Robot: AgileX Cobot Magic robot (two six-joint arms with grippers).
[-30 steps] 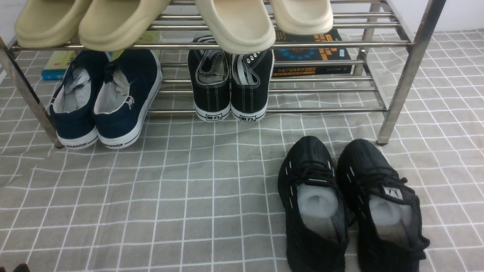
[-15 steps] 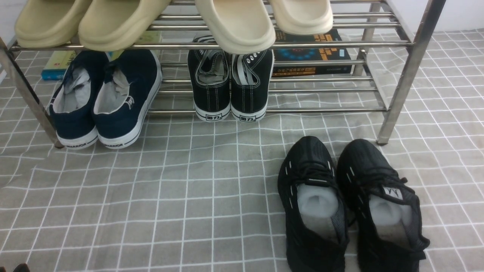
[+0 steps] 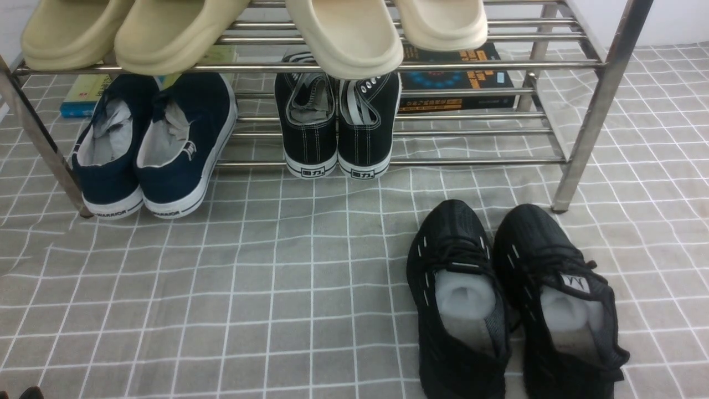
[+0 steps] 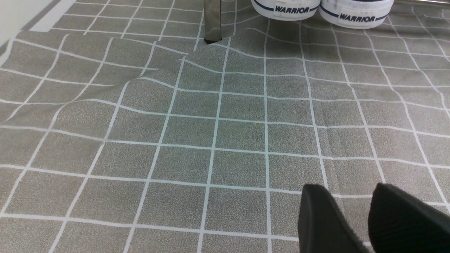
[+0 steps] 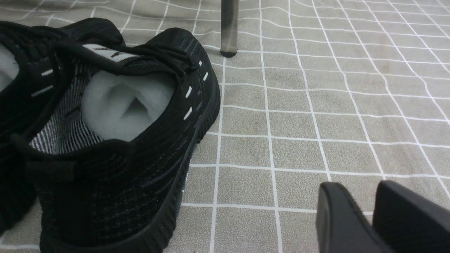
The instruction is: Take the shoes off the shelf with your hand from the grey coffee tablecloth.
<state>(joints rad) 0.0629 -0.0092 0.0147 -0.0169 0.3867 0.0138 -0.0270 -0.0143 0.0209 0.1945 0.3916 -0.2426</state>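
1. Front view: the shoes (image 3: 512, 302) stand side by side on the cloth (image 3: 266, 277), toes toward the shelf (image 3: 587, 111), near the cloth's near right part, just in front of the shelf's right front leg. Only the left gripper's tip shows here, at the bottom left corner. Navy slip-ons (image 3: 149, 144) and black canvas sneakers (image 3: 338, 124) sit on the lower tier, beige slippers (image 3: 343, 33) on the upper. The lower tier's right end is bare, and open cloth lies left of the shoes.
2. Left wrist view: the left gripper (image 4: 351, 214) hovers over bare cloth, jaws a narrow gap apart, holding nothing; the shoes are out of sight. A shelf leg (image 4: 212, 21) and white heels stand far ahead.
3. Right wrist view: the right gripper (image 5: 365, 211) hangs beside the nearer shoe (image 5: 116, 140), apart from it, fingers slightly parted and empty. Bare cloth runs ahead to the leg (image 5: 229, 28).
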